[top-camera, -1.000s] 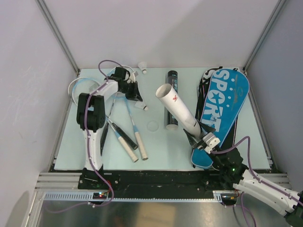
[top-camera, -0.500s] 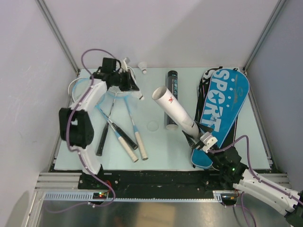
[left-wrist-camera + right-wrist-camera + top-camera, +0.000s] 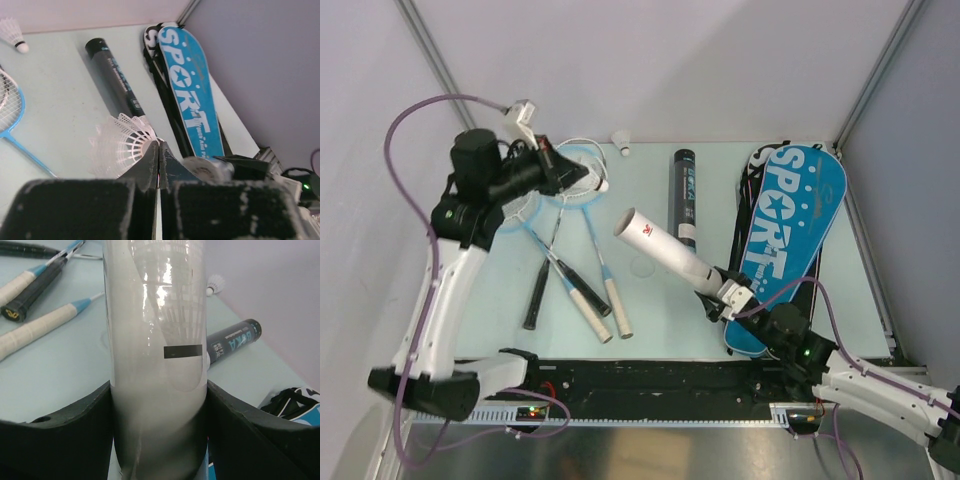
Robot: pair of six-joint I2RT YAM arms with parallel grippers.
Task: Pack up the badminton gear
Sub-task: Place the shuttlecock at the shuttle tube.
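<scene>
My left gripper (image 3: 586, 180) is raised over the racket heads and shut on a white feathered shuttlecock (image 3: 603, 185), seen close at the fingertips (image 3: 122, 146). My right gripper (image 3: 718, 296) is shut on a white tube (image 3: 665, 250), whose open end points up-left toward the left gripper; in the right wrist view the tube (image 3: 155, 335) fills the space between the jaws. Rackets (image 3: 572, 275) with pale-blue heads lie on the left of the table. A long black tube (image 3: 683, 195) lies at the centre back. Another shuttlecock (image 3: 620, 143) sits by the back edge.
A blue "SPORT" racket bag (image 3: 790, 225) lies on the right of the table, next to the right arm. A small round lid (image 3: 642, 267) rests near the middle. Walls and metal frame posts close in the table on three sides.
The left gripper closed on the shuttlecock and lifted it off the table while the arm swung up and leftward. The right arm tipped the white tube lower and further left.
</scene>
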